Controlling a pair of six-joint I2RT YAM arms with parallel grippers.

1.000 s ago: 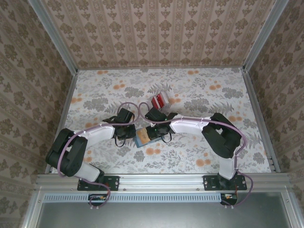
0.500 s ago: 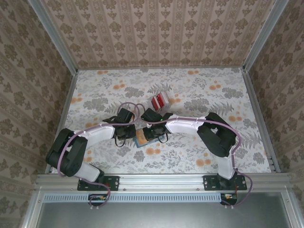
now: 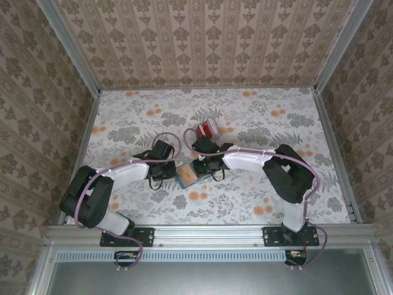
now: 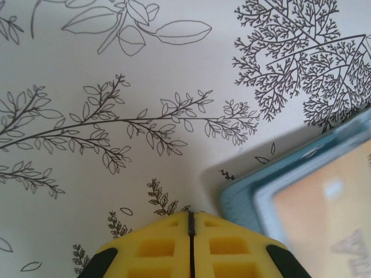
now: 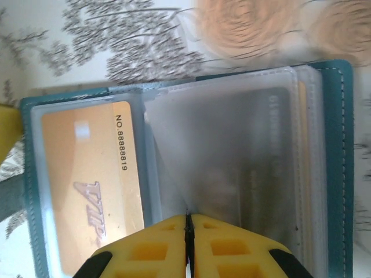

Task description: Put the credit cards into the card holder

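Note:
The teal card holder (image 3: 186,176) lies open on the floral table between both grippers. In the right wrist view the card holder (image 5: 339,174) shows an orange VIP card (image 5: 93,179) in its left pocket and a clear sleeve (image 5: 232,156) lifted off the right side. My right gripper (image 5: 187,215) is shut, with that sleeve's edge pinched at its tips. Beside the card holder's corner (image 4: 243,200), my left gripper (image 4: 191,213) is shut on nothing and rests on the cloth. The red credit cards (image 3: 207,129) lie just beyond the right wrist.
Patterned walls with aluminium posts (image 3: 69,49) close the table on three sides. Open floral cloth (image 3: 276,117) stretches to the back and right. Pink cables (image 3: 167,138) loop over both wrists near the middle.
The right wrist swung left over the card holder, then back right and slightly away. The left arm has hardly moved. The red cards stay in place.

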